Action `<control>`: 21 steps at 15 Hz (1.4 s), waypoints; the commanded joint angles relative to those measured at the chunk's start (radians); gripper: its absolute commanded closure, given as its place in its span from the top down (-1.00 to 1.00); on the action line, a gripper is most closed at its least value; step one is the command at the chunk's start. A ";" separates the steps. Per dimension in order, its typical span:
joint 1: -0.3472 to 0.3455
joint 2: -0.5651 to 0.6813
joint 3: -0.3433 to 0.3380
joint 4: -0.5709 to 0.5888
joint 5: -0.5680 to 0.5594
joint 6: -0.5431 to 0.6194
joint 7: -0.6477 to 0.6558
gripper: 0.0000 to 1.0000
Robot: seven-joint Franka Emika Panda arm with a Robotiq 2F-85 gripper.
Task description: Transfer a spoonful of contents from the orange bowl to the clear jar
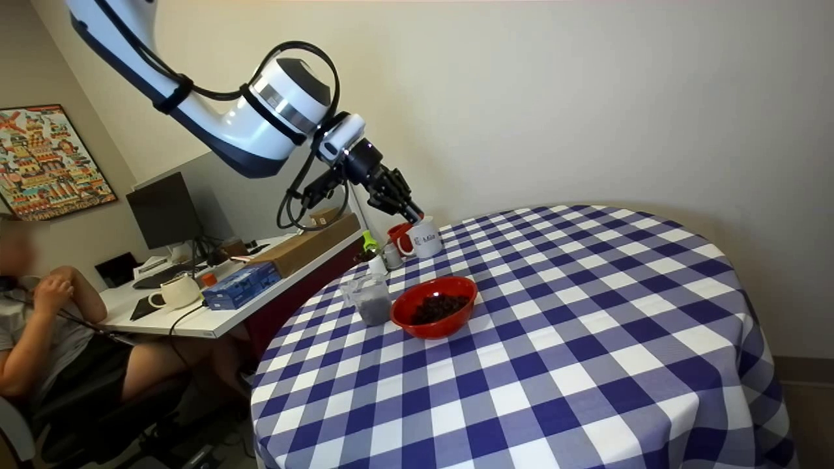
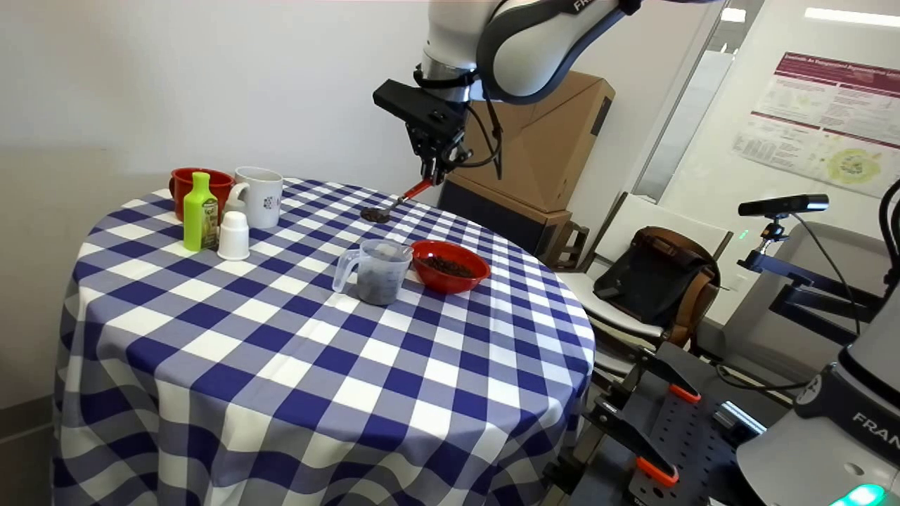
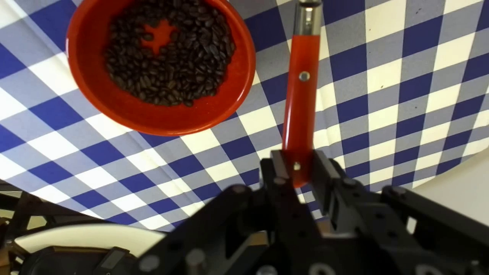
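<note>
The orange bowl point(image 1: 405, 324) point(image 2: 450, 282) point(image 3: 153, 119) rests on the checked cloth and holds dark coffee beans, with a bare patch at its bottom in the wrist view. Close beside it stands the clear jar point(image 1: 373, 307) point(image 2: 380, 275), a see-through jug with a handle, its lower part greyish. My gripper point(image 1: 416, 212) point(image 2: 432, 173) point(image 3: 299, 164) is shut on the red handle of a spoon point(image 2: 416, 189) point(image 3: 300, 99). In an exterior view the spoon's head carries a dark heap of beans, raised over the table. That head lies beyond the wrist view's top edge.
A white mug point(image 1: 427, 238) point(image 2: 261, 200), a red mug point(image 2: 184, 184), a green bottle point(image 2: 200, 219) and a small white cup point(image 2: 233, 237) stand grouped on the table. A wall runs behind. A desk point(image 1: 215, 319) with a seated person adjoins the table.
</note>
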State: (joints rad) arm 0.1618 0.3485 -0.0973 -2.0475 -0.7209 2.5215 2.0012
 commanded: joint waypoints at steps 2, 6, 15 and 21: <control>0.024 0.013 0.000 0.026 -0.039 -0.036 -0.003 -0.90; 0.037 0.014 0.004 0.019 -0.092 -0.041 0.006 -0.90; 0.053 0.015 0.029 0.020 -0.225 -0.054 0.023 -0.90; 0.046 0.010 0.036 0.026 -0.268 -0.058 0.025 -0.90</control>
State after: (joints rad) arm 0.2096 0.3648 -0.0709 -2.0309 -0.9513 2.4875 2.0053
